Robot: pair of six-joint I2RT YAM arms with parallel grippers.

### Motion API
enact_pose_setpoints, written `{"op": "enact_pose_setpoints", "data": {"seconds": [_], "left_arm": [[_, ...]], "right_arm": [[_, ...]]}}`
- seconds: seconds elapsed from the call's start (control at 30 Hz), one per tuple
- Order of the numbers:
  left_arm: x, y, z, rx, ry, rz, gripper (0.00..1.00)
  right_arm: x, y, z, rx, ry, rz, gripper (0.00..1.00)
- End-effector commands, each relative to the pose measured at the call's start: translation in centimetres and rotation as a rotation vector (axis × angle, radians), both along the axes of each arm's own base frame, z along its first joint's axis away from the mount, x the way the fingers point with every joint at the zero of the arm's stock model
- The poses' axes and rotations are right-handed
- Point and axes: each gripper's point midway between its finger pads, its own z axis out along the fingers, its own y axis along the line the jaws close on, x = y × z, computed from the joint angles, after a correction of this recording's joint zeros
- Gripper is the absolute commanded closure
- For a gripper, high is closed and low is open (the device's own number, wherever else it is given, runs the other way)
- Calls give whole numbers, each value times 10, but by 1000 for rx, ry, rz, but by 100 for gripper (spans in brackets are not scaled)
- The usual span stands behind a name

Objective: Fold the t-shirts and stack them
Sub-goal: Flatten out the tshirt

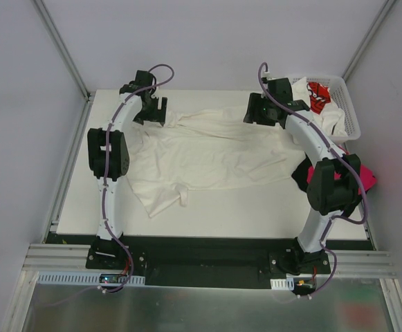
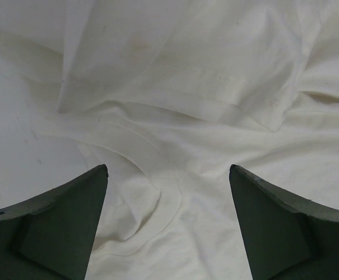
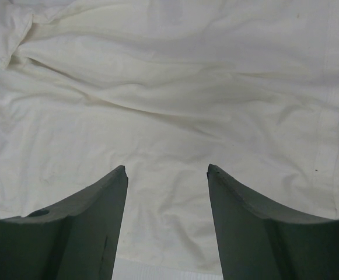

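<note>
A cream-white t-shirt lies spread and wrinkled across the middle of the table. My left gripper hovers over its far left corner, open and empty; in the left wrist view the cloth fills the frame under the jaws. My right gripper hovers over the shirt's far right part, open and empty; the right wrist view shows cloth below. A white shirt with red print lies in the basket. A magenta-pink shirt and a black one lie at the right edge, partly hidden by the right arm.
A white lattice basket stands at the far right corner with shirts in it. The table's left edge runs next to a metal frame post. Bare table shows in front of the spread shirt.
</note>
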Motion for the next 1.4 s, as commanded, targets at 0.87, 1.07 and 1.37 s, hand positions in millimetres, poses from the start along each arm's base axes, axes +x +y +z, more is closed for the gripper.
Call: {"op": "enact_pose_setpoints", "data": {"seconds": [0.87, 1.07, 1.37], "left_arm": [[68, -1, 15, 137, -258, 66, 80], [67, -7, 12, 152, -261, 63, 85], [91, -20, 50, 131, -415, 122, 100]], "right_arm": [[-18, -4, 19, 43, -53, 7, 60], [-19, -4, 19, 47, -50, 9, 68], [-27, 3, 13, 83, -38, 28, 77]]}}
